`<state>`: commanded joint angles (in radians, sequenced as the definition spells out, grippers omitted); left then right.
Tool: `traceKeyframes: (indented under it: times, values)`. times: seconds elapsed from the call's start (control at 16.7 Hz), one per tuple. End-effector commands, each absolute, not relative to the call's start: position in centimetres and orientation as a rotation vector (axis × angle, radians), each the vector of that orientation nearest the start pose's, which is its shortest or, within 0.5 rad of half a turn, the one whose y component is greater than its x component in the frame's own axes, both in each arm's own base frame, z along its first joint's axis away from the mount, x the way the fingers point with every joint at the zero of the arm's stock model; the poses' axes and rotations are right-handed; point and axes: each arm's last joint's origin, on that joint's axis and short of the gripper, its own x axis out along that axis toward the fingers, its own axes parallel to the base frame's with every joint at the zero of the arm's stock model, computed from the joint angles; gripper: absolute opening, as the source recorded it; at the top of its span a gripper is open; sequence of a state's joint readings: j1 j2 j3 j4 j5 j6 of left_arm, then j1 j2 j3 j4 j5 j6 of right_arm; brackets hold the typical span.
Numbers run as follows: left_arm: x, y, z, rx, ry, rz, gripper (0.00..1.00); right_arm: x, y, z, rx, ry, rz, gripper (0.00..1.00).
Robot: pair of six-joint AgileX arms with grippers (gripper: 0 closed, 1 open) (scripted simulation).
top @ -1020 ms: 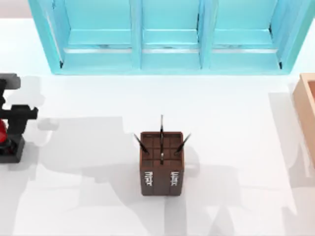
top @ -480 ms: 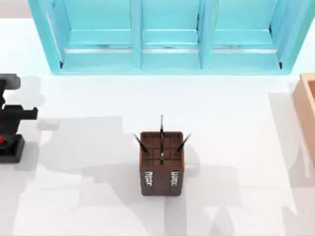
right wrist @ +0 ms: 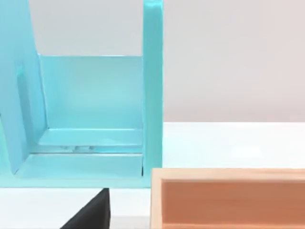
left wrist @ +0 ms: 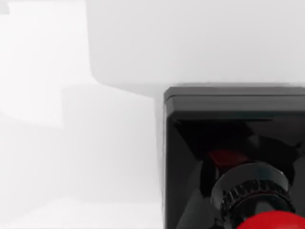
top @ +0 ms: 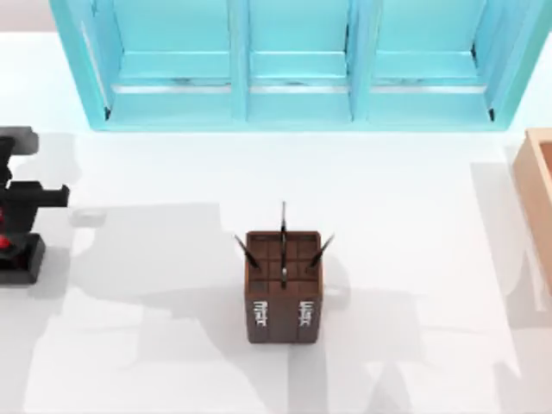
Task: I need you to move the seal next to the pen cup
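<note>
The left hand (top: 13, 224) hangs over the seal (top: 19, 257) at the worktop's (top: 155, 345) left edge; I cannot tell its grip. Bare worktop lies between it and the pen cup (top: 283, 289). The left wrist view shows the seal's red knob (left wrist: 269, 222).

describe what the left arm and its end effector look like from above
At the top view's left edge, the left arm's end effector is matte black and blocky, built of stacked rectangular sections with a crossbar jutting sideways. No cables or markings show on it. It casts a soft grey shadow on the white table.

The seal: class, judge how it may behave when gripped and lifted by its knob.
The seal has a glossy round red knob, so fingers may slip. Its flat square black base should sit stably and not roll. It looks rigid, so it probably won't flex. The left gripper is over it.
</note>
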<state>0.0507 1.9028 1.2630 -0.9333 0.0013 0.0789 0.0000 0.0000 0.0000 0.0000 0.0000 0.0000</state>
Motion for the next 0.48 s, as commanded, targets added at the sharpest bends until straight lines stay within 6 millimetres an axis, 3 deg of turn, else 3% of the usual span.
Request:
traceKeyframes:
  times: [0.18, 0.48]
  values:
    - [35.4, -0.7, 17.4, 0.020, 1.579, -0.020, 0.00, 10.6, -0.1, 16.0, 0.000, 0.000, 0.000, 1.00]
    - [35.5, -7.8, 24.8, 0.023, 1.590, -0.017, 0.00, 10.6, -0.1, 16.0, 0.000, 0.000, 0.000, 1.00]
